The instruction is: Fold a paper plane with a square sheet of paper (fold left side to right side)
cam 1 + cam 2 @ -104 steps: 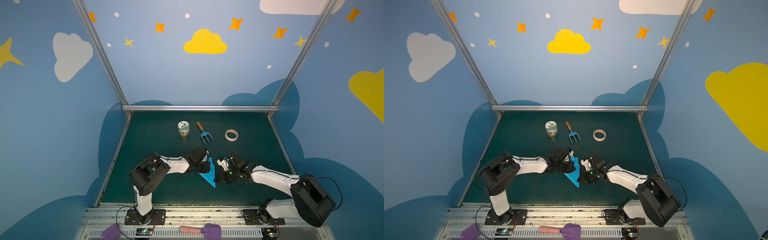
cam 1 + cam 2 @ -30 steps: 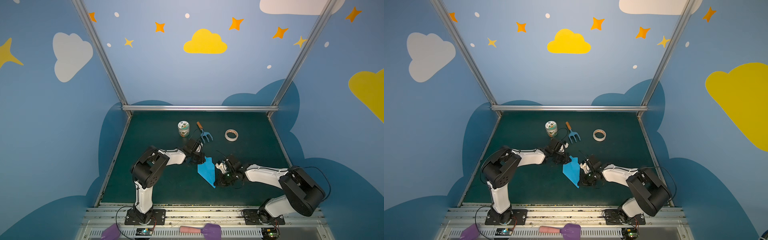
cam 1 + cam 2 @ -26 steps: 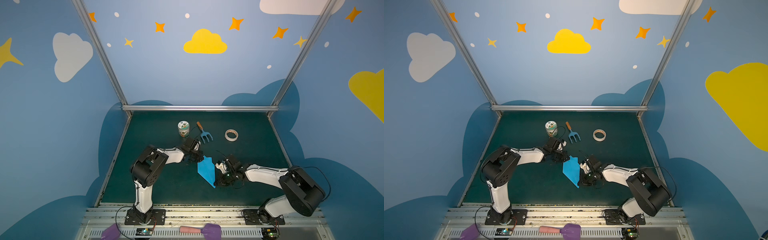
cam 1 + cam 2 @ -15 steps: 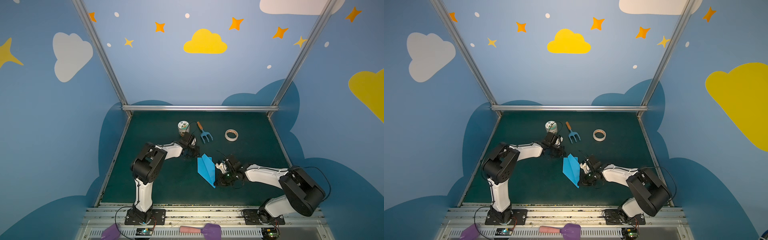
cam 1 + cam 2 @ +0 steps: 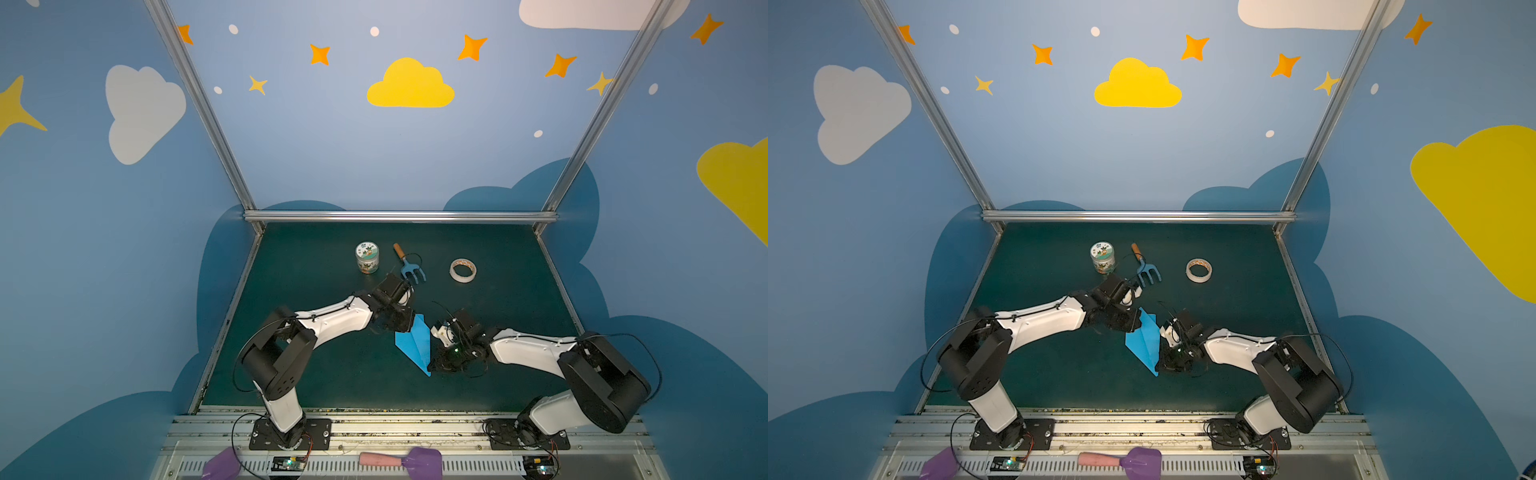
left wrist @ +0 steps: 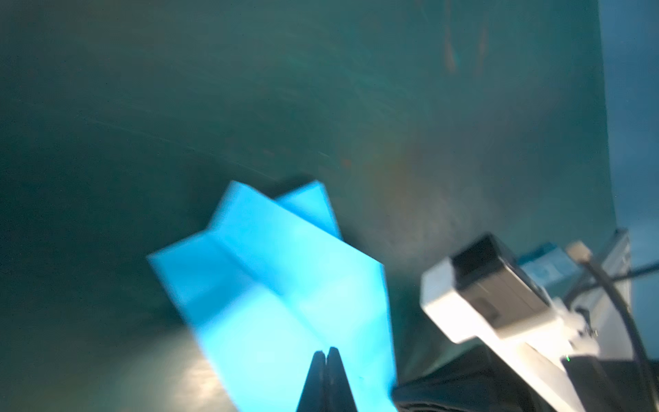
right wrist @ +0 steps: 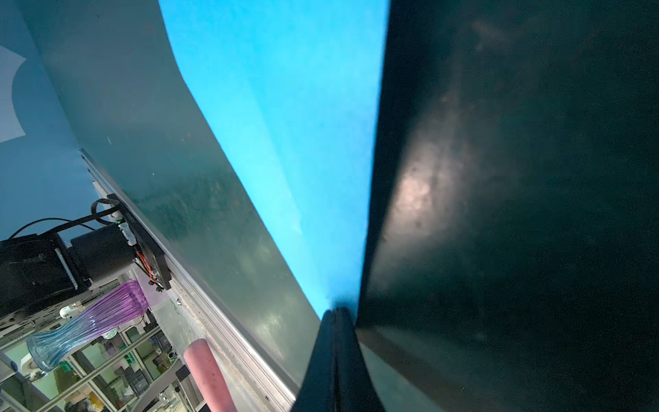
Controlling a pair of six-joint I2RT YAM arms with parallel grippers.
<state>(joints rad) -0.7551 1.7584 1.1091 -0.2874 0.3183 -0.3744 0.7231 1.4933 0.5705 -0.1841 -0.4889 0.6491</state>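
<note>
The paper plane is a sky-blue folded dart lying flat mid-table, its point toward the front edge. My left gripper is at the dart's wide far-left corner. In the left wrist view it is shut, its tips over the blue paper with nothing between them. My right gripper sits by the narrow near end. In the right wrist view it is shut, tips touching the paper's pointed end.
At the back stand a small jar, a blue fork with wooden handle and a tape roll. Purple and pink tools lie on the front rail. The two wrists are close together over the paper.
My left gripper, which had drifted toward the jar and fork, has come back to the paper's far-left corner. The right gripper and the paper have barely moved over the last second.
</note>
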